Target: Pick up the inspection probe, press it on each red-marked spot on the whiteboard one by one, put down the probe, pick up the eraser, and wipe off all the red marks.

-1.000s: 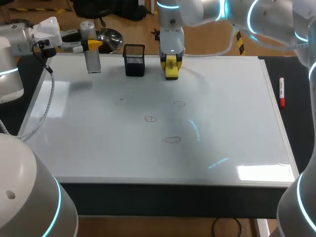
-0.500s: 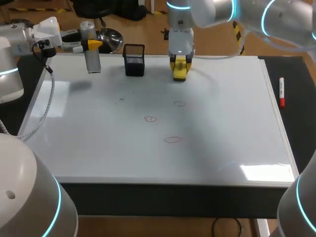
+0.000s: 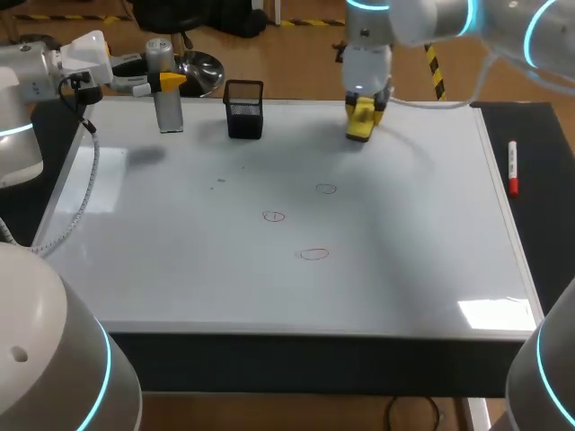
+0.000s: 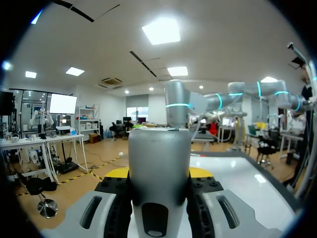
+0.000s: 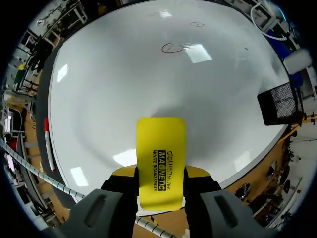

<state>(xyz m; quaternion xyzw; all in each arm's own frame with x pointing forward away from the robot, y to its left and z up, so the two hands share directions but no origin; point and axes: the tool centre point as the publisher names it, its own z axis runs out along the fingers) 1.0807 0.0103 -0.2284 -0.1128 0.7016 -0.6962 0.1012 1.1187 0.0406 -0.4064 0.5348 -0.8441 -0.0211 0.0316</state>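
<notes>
The whiteboard (image 3: 180,269) covers nearly the whole counter. The right arm (image 3: 368,54) comes in over its far edge, right of the middle. The left arm (image 3: 54,67) sits at the far left corner.

The black mesh basket (image 3: 244,109) stands on the board's far edge between the two arms. It is well apart from the marks and out of the wiping path.

The left jaws are clamped on the inspection probe (image 3: 169,112), a silver cylinder held upright at the far left corner. It has not yet been put down.

The right jaws are clamped on the yellow eraser (image 3: 360,121), whose free end points down at the board by the far edge. Whether it touches the surface cannot be told.

A red marker (image 3: 513,168) lies on the dark strip of counter right of the board, clear of the work.

Three small red rings are left on the board. One (image 3: 326,189) is nearest the eraser, one (image 3: 274,215) is to its left, and one (image 3: 314,254) is closest to the front edge.

The step in hand appears to be the wiping. The next move calls for carrying the eraser further right along the far edge, away from the rings. Nothing lies between the eraser and the rings.
</notes>
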